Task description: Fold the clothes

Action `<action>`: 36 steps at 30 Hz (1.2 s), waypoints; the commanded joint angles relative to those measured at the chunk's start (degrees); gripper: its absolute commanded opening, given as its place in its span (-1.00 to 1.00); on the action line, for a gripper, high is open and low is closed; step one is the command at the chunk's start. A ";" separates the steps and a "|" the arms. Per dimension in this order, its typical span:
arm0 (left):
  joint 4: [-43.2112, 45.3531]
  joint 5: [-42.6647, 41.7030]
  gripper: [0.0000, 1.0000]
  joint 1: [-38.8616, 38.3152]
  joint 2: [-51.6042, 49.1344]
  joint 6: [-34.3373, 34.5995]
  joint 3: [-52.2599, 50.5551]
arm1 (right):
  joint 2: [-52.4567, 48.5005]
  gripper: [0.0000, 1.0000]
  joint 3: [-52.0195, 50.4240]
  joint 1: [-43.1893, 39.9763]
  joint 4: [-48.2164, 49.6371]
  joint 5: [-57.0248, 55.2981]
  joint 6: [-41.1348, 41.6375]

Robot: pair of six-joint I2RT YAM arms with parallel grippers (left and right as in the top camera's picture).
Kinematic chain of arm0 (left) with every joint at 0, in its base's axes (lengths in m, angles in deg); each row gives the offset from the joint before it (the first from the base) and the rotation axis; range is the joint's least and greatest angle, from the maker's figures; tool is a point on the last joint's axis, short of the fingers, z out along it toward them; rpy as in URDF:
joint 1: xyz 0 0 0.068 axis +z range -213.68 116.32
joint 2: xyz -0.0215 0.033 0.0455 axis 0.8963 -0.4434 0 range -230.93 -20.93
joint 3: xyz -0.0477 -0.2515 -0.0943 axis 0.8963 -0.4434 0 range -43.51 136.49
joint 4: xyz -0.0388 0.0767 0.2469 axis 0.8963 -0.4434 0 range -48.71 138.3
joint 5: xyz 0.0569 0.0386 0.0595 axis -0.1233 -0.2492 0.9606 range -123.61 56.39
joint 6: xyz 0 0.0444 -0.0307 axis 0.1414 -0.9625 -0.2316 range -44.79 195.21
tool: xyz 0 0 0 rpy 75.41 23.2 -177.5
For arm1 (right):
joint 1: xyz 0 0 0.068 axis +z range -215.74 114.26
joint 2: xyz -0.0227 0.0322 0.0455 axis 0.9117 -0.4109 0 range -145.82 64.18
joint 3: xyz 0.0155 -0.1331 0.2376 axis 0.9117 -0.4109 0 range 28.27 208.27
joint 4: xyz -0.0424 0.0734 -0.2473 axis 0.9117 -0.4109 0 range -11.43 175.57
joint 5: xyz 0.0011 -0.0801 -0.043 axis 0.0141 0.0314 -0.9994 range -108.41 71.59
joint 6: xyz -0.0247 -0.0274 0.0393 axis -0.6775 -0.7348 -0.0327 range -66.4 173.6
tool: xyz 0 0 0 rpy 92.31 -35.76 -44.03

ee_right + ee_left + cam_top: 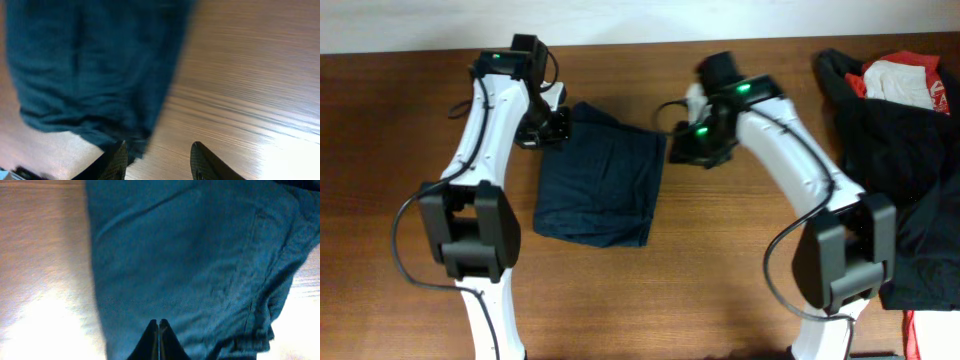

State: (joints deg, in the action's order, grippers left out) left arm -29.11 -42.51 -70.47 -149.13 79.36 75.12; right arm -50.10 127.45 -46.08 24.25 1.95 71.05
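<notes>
A folded dark navy denim-like garment (603, 178) lies on the table between my arms. It also fills the left wrist view (190, 265) and the upper left of the right wrist view (90, 65). My left gripper (159, 326) is shut, empty, its tips over the garment's edge at its top left corner (558, 122). My right gripper (157, 150) is open and empty, just off the garment's top right corner (678, 142), over bare wood. A heap of black (890, 150) and red-and-white clothes (905, 80) lies at the far right.
The wooden table (400, 150) runs under everything, with a pale wall strip along the back edge. The pile of clothes lies just to the right of the right arm. A red patch (930, 335) shows at the bottom right corner.
</notes>
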 commanded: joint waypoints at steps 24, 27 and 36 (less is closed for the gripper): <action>6.19 2.34 -0.99 2.51 -10.95 1.03 2.82 | -16.76 -0.92 -1.27 6.43 -8.76 -20.09 6.80; -1.16 2.34 -0.99 2.51 -7.19 1.01 9.42 | -14.93 -0.92 2.03 3.26 -12.72 -21.07 6.78; -19.34 -15.74 -0.99 -3.52 -3.56 0.55 11.89 | -12.61 -0.31 21.46 -4.46 -7.98 1.51 0.76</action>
State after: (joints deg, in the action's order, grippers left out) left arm -48.17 -53.79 -71.73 -153.04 79.81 87.62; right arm -64.33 147.73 -48.44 13.15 -7.53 72.32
